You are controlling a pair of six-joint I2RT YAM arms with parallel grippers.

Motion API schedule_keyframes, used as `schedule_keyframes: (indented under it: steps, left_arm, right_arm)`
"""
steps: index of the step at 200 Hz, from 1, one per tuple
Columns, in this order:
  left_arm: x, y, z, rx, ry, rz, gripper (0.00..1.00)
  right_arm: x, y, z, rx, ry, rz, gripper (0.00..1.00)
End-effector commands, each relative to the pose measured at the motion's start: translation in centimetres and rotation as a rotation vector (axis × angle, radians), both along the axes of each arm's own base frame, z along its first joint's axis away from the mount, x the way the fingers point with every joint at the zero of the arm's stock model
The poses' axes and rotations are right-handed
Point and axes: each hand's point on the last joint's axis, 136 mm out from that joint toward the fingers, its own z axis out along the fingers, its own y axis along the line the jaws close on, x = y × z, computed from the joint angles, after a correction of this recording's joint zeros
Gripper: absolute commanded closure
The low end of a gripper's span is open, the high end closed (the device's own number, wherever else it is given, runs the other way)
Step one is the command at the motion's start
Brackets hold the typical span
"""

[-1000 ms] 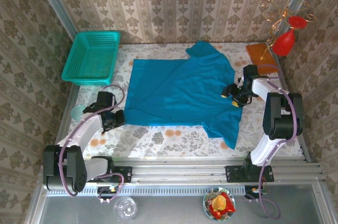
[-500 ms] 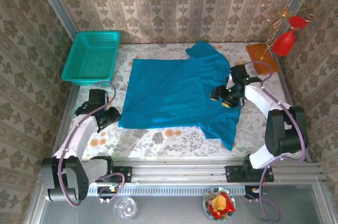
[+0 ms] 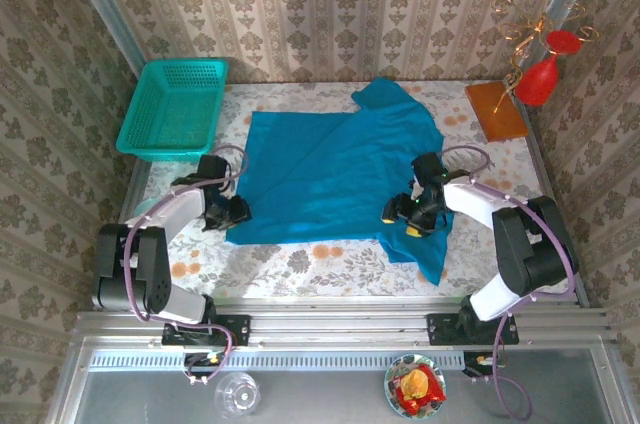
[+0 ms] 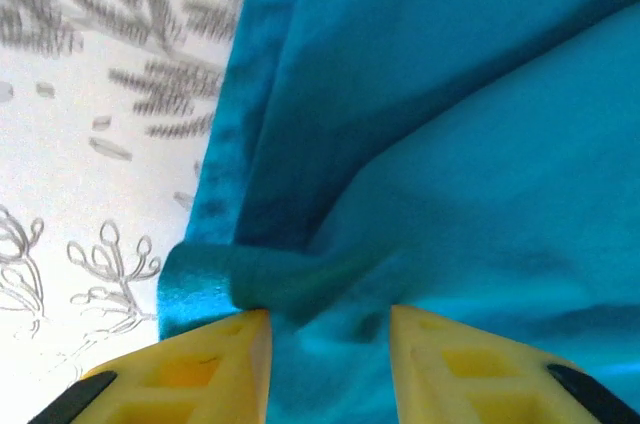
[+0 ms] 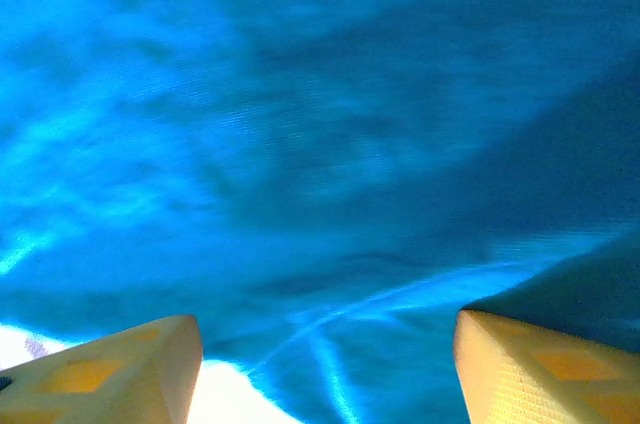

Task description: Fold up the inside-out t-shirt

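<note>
My left fingers [image 4: 215, 369] are standing parted and clamping nothing. The curled corner of the shirt [image 3: 340, 169] is lying in the gap between the tips, its hem rolled over on itself just beside one tip. From above, I am seeing them sitting at the shirt's near-left corner, right where the cloth is meeting the desk [image 3: 300, 262].

My right fingers [image 5: 130, 369] are standing wide apart and holding nothing. They are hanging over blue cloth, with a sliver of desk showing between them at the shirt's near edge. I cannot tell whether the tips are touching the cloth. From above, they are sitting over that near edge, right of the middle, beside the sleeve that is pointing toward the near side.

The shirt is lying spread across the middle of the desk, mostly flat, with its other sleeve pointing toward the far wall. A basket [image 3: 172, 109] is sitting at the far-left corner, apart from the shirt. A brown board [image 3: 496, 110] is lying at the far right.
</note>
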Motion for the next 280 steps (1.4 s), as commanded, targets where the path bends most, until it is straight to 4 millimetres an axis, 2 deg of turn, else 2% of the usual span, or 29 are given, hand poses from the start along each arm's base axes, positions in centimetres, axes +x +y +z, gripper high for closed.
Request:
schedule_keyframes:
  steps: [1,32,56,65,68,78,101,121,132,158,176,185,201,219,252,268,280]
  left_arm:
    - [-2.1,0.8,-1.2,0.011,0.028,0.033,0.61]
    - [-3.9,-0.3,-1.5,-0.080,0.031,0.055,0.62]
    - [-3.4,-1.2,0.6,-0.142,-0.039,0.052,0.63]
    - [-2.9,-1.0,1.7,-0.135,-0.075,0.054,0.62]
    - [-2.7,-1.0,2.1,-0.133,-0.086,0.053,0.62]
    - [-1.9,-0.7,3.4,-0.120,-0.126,0.050,0.61]
    - [-0.1,-1.3,5.6,-0.130,-0.178,0.015,0.63]
    - [1.0,-1.9,5.9,-0.132,-0.184,-0.022,0.65]
    - [1.8,-2.1,5.7,-0.134,-0.199,-0.028,0.65]
    - [3.6,-2.5,5.7,-0.146,-0.223,-0.036,0.66]
    - [4.5,-2.8,5.9,-0.158,-0.232,-0.039,0.66]
    - [4.8,-2.9,5.9,-0.161,-0.230,-0.039,0.66]
    - [5.0,-3.1,5.7,-0.163,-0.226,-0.042,0.67]
    - [5.2,-3.1,5.6,-0.159,-0.221,-0.047,0.66]
    - [4.9,-2.8,5.4,-0.144,-0.210,-0.052,0.66]
    - [4.8,-2.7,5.3,-0.140,-0.210,-0.050,0.66]
    - [4.8,-2.7,5.2,-0.141,-0.208,-0.048,0.66]
  right_arm:
    - [-0.8,-3.9,-0.8,-0.117,0.034,-0.146,0.31]
    - [-1.7,-8.0,-0.1,-0.252,0.017,-0.242,0.30]
    - [-1.6,-8.9,1.4,-0.295,-0.018,-0.235,0.31]
    - [-1.5,-8.5,1.7,-0.282,-0.020,-0.217,0.32]
    - [-1.3,-8.3,2.5,-0.265,-0.049,-0.214,0.33]
    - [-1.0,-7.3,3.2,-0.216,-0.071,-0.183,0.35]
    - [-1.2,-3.2,4.8,-0.089,-0.100,-0.029,0.41]
    - [-2.9,-1.1,5.6,-0.201,-0.102,0.146,0.43]
    - [-4.0,-0.2,5.4,-0.232,-0.085,0.206,0.44]
    - [-6.3,1.5,3.7,-0.244,-0.040,0.273,0.55]
    - [-7.1,1.9,2.8,-0.271,-0.035,0.296,0.60]
    - [-7.5,1.9,1.6,-0.293,-0.002,0.309,0.64]
    - [-7.9,2.2,0.4,-0.305,0.016,0.328,0.68]
    - [-8.3,1.9,-0.6,-0.351,0.044,0.342,0.67]
    - [-9.2,0.9,-1.4,-0.451,0.087,0.382,0.67]
    - [-9.5,1.2,-1.7,-0.446,0.099,0.387,0.72]
    - [-9.6,1.8,-1.6,-0.424,0.101,0.386,0.84]
